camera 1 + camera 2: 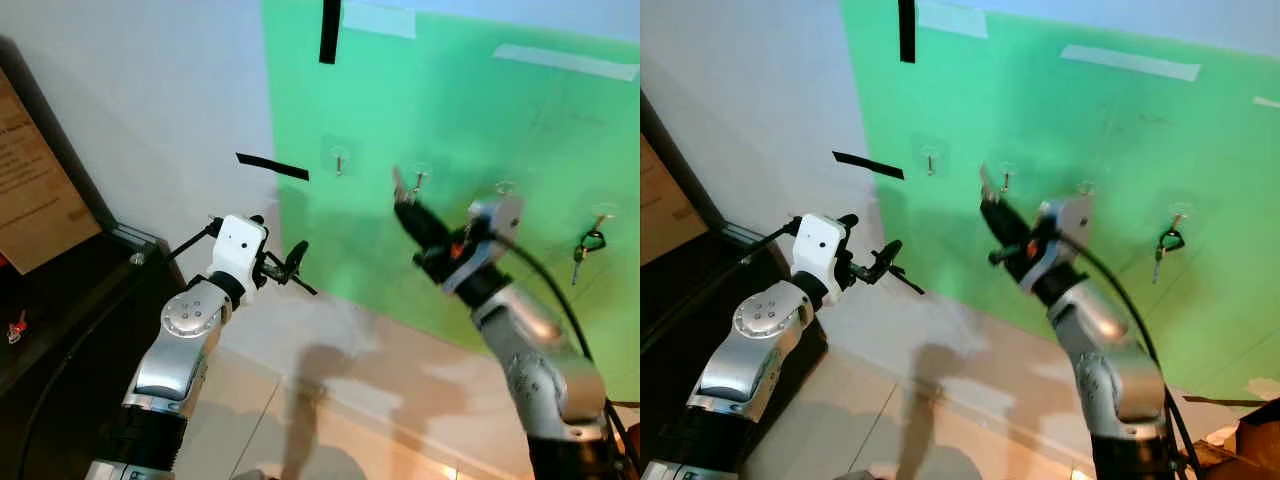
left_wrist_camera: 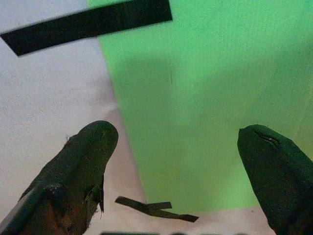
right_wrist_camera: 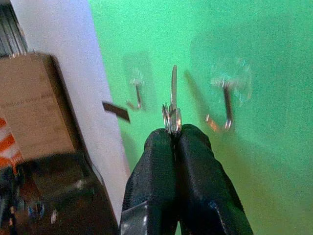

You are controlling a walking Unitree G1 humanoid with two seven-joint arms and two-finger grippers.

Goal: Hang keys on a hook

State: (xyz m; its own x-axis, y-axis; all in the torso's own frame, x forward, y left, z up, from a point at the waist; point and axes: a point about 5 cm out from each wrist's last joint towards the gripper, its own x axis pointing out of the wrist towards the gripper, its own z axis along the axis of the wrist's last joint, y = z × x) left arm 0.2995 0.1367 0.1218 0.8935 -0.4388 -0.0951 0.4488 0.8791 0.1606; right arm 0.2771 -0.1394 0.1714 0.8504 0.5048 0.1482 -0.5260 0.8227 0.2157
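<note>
The key (image 3: 173, 100) stands upright out of the tips of the right gripper (image 3: 174, 133), whose two black fingers (image 3: 198, 161) are pressed together on its ring, with no gap between them. The key's silver blade points toward the green sheet (image 1: 450, 110) on the wall, between two clear stick-on hooks: one hook (image 3: 137, 93) toward the sheet's edge and a second hook (image 3: 226, 105) on the other side, just beside the blade. In the head views the right gripper (image 1: 400, 195) is raised close to the sheet, with the key tip near the second hook (image 1: 421, 178).

Further along the row, another set of keys (image 1: 588, 245) hangs from the last hook (image 1: 603, 213).

The left gripper (image 1: 295, 262) is held up near the sheet's edge, its fingers (image 2: 88, 161) spread wide and holding nothing.

Black tape strips (image 1: 272, 166) cross the sheet's edge. A brown cardboard box (image 1: 30, 185) carries dark print, too blurred to read.
</note>
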